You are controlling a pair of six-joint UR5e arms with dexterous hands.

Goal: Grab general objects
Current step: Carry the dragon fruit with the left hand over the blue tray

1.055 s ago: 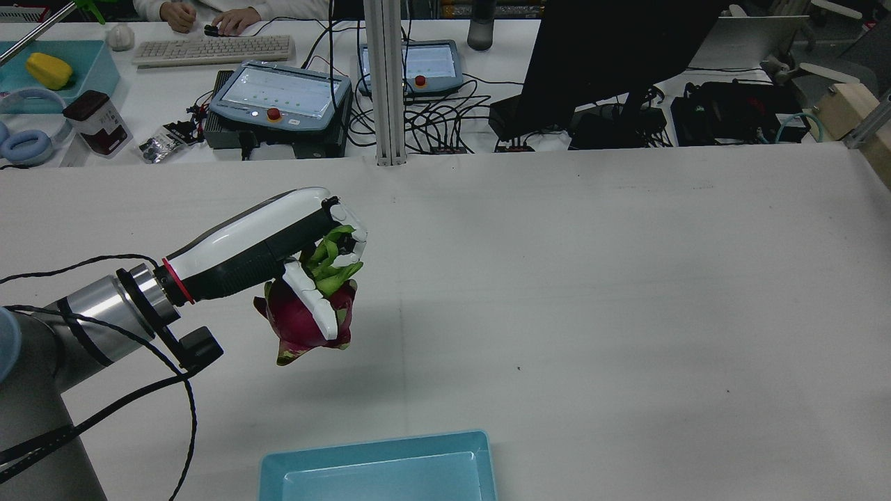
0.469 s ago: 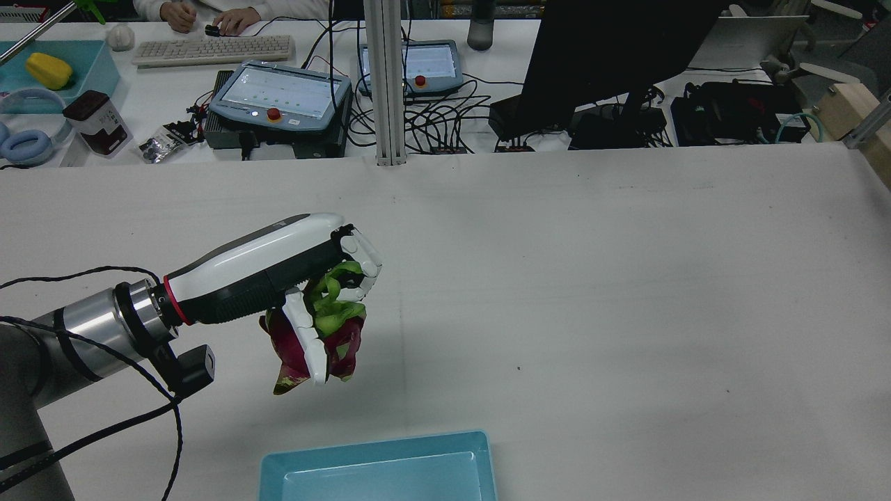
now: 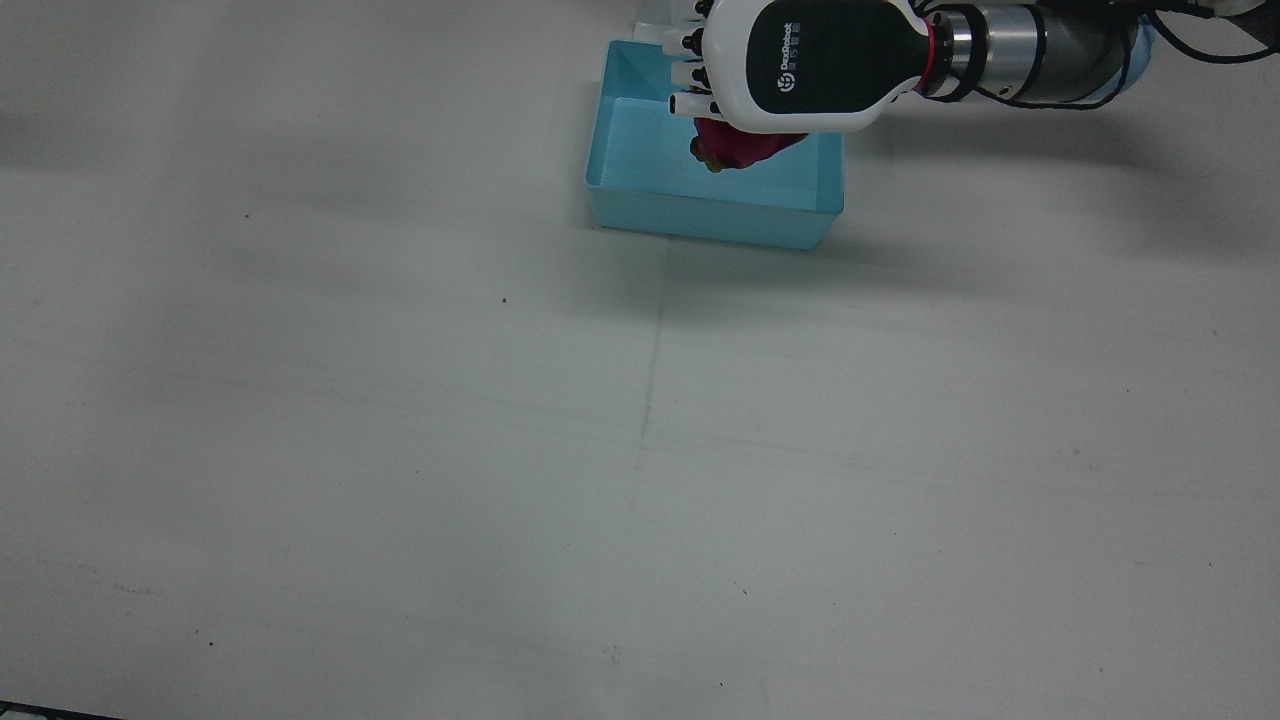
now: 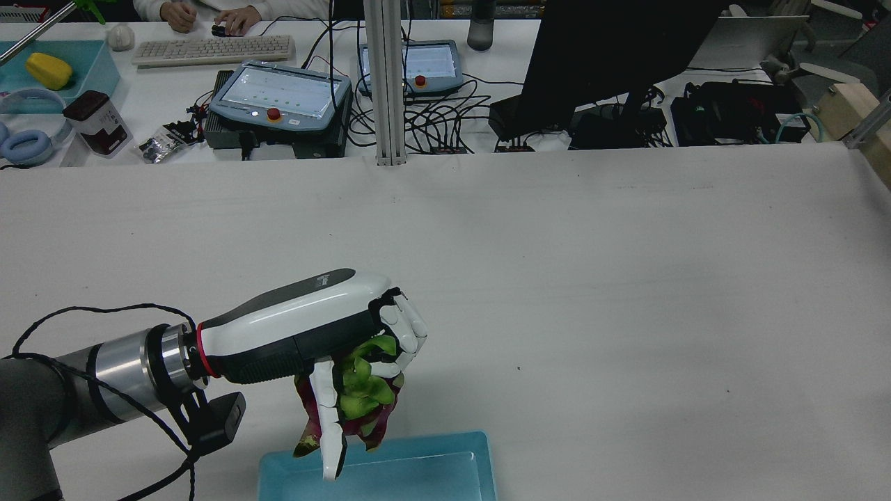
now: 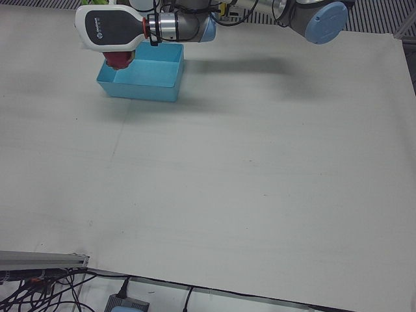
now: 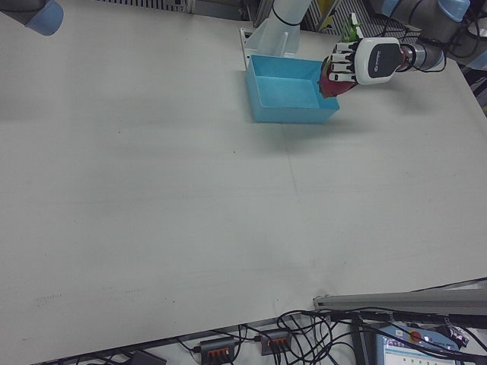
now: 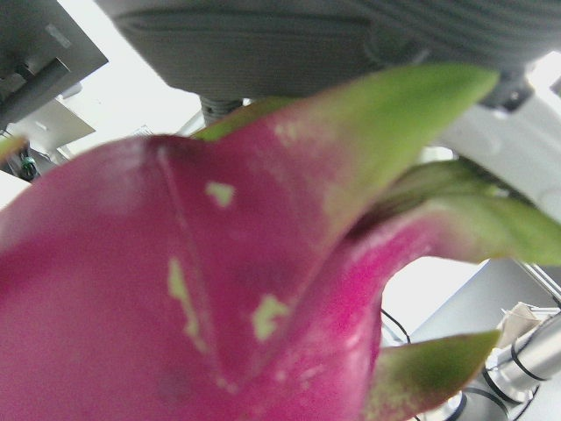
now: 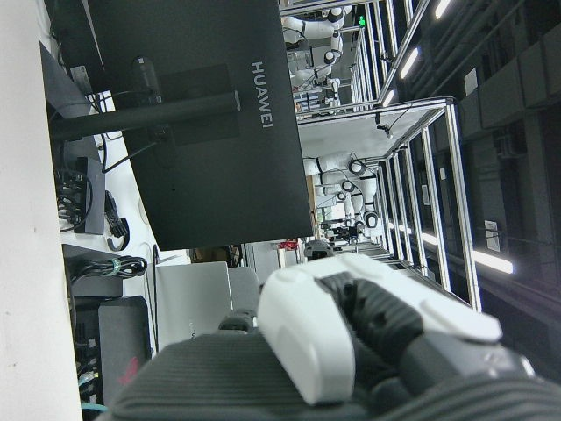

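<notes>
Table (image 3: 400,420): wide, pale grey-white, matte surface with a faint seam running down its middle.
On it: one light blue rectangular tray (image 3: 700,215), near the robot's edge.
Marks: a few tiny dark specks, possibly scuffs.

The left hand (image 4: 327,341) holds the dragon fruit (image 4: 362,400) beneath it, above the bin (image 3: 715,215).

"HUAWEI" showing in pale letters on the back of the black monitor (image 8: 210,132), a round logo and small, unreadable brand lettering showing on the left hand (image 3: 815,60).
</notes>
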